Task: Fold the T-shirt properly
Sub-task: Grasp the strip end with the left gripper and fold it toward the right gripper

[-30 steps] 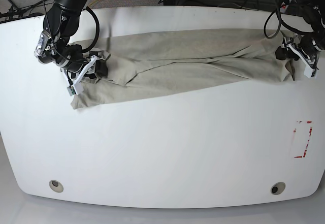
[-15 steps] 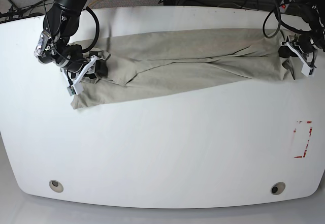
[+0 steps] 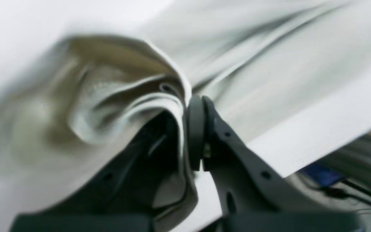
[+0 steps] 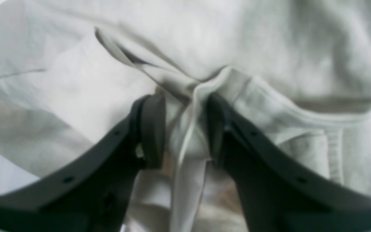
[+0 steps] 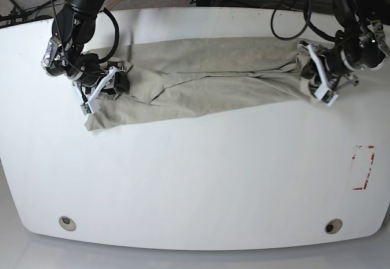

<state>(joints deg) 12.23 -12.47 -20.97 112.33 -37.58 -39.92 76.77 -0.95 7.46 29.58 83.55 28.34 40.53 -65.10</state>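
One T-shirt [image 5: 207, 83] | long axis left–right (collar end probably left)

Overhead base view of the whole table [image 5: 195, 177]; two close wrist views along cloth-filled grippers.

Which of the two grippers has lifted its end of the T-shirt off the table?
The left gripper, on the base view's right: the T-shirt end it clamps is bunched up, raised. The right gripper pinches its end low at the table.

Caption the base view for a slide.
Both grippers, left and right, pinch opposite ends of the khaki T-shirt on the white table.
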